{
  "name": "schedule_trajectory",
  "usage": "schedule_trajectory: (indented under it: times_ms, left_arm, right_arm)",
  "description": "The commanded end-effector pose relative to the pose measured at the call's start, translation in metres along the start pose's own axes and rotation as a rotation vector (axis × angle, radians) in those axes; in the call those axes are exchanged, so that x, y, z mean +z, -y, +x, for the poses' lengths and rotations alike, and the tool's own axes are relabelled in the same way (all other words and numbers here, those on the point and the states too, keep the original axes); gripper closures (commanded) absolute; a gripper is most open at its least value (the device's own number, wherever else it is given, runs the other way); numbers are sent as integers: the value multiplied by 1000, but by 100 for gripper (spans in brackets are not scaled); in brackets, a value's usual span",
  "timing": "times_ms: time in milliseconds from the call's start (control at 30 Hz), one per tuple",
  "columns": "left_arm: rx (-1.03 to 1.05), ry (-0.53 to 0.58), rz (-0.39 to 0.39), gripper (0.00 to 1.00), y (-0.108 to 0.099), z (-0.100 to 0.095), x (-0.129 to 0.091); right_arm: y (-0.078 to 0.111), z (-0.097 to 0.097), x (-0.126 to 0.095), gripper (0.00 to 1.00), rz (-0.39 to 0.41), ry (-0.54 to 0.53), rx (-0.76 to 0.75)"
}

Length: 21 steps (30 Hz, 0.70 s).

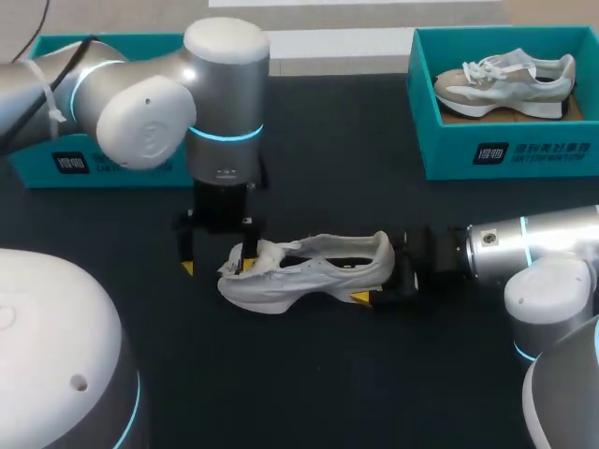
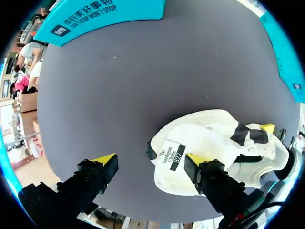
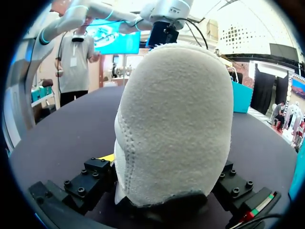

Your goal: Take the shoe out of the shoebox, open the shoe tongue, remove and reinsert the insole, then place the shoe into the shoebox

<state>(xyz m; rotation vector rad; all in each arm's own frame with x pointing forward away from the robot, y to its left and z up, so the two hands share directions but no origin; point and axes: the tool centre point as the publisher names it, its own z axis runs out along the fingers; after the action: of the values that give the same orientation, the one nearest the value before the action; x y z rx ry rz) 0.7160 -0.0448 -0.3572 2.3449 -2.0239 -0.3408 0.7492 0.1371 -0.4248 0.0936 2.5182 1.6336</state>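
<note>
My right gripper point(image 3: 164, 179) is clamped on the heel point(image 3: 171, 119) of the shoe point(image 1: 309, 271), which stands on the table point(image 1: 309, 374) at centre, toe toward 9 o'clock. At that end my left gripper point(image 2: 150, 161) hangs with jaws apart, one tip point(image 2: 193, 160) on the folded-out tongue point(image 2: 200, 138), the other over bare table. If I close like this I would likely catch only cloth, or shove the toe and twist the heel out of my right grip. The tongue could also flop back over the opening. Far off, the left box point(image 1: 56, 168) sits at 11 o'clock, and the right box point(image 1: 505, 159), holding a second shoe point(image 1: 505, 79), at 1.
</note>
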Motion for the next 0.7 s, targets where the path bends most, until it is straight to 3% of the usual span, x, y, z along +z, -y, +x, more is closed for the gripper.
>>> schedule_trajectory:
  times_ms: [33, 200, 400, 700]
  left_arm:
    - [41, -70, 34, 0, -13, -12, -25]
    - [68, -114, 62, 0, -15, -6, -47]
    - [196, -147, 153, 0, -17, 7, -79]
    - [714, -154, 279, 0, -22, 25, -133]
  right_arm:
    - [2, 0, 3, 100, 5, 1, 0]
    - [2, 0, 3, 100, 5, 1, 0]
    - [2, 0, 3, 100, 5, 1, 0]
    - [2, 0, 3, 100, 5, 1, 0]
